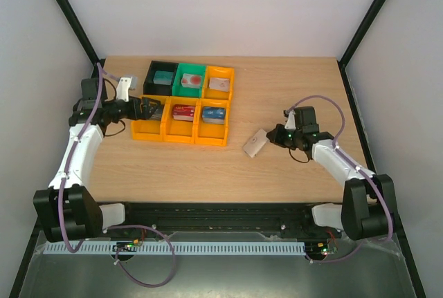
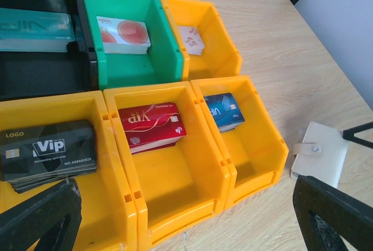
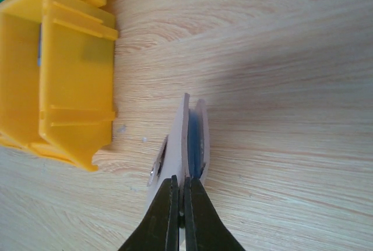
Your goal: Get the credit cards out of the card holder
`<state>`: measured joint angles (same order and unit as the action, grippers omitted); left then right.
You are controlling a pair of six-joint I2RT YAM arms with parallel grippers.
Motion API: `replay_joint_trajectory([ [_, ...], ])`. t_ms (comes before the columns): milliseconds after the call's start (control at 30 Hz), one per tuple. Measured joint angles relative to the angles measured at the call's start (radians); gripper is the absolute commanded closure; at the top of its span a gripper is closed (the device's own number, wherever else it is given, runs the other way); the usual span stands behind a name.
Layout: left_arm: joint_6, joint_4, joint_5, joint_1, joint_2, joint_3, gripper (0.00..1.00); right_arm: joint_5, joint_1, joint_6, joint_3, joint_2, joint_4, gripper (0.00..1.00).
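Note:
The tan-beige card holder (image 1: 255, 144) lies right of the bins, also seen in the left wrist view (image 2: 322, 153) with its snap tab. My right gripper (image 3: 179, 182) is shut on one beige cover of the card holder (image 3: 185, 140), which stands on edge and slightly parted, a grey-blue layer showing between the covers. Whether credit cards sit inside I cannot tell. Stacks of credit cards lie in the bins: black (image 2: 49, 152), red (image 2: 151, 124), blue (image 2: 224, 110), teal (image 2: 35, 28). My left gripper (image 2: 186, 227) hangs open over the front orange bins, holding nothing.
Six bins stand in two rows at the back left: black (image 1: 156, 87), green (image 1: 185, 92) and orange (image 1: 223, 92) behind, three orange (image 1: 181, 134) in front. Bare wood lies between the bins and the right arm (image 1: 332, 156). Black frame posts flank the table.

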<state>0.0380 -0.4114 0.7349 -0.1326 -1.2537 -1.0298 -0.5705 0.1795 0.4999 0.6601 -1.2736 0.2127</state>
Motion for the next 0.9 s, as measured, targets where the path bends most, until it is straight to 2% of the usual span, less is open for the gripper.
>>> replay_joint_trajectory([
  [267, 0.018, -0.012, 0.043, 0.004, 0.05, 0.024, 0.0, -0.003, 0.048, -0.097, 0.149, -0.011, 0.117, 0.98],
  [467, 0.051, -0.033, 0.095, 0.024, 0.05, 0.026, 0.01, -0.032, 0.182, -0.156, 0.284, -0.02, 0.178, 0.98],
  [700, 0.166, -0.151, 0.241, 0.105, -0.007, -0.005, 0.0, -0.128, 0.339, -0.155, 0.367, -0.018, 0.118, 0.98],
  [900, 0.256, -0.253, 0.343, 0.232, -0.021, -0.091, 0.0, -0.225, 0.505, -0.167, 0.412, -0.011, -0.051, 0.98],
])
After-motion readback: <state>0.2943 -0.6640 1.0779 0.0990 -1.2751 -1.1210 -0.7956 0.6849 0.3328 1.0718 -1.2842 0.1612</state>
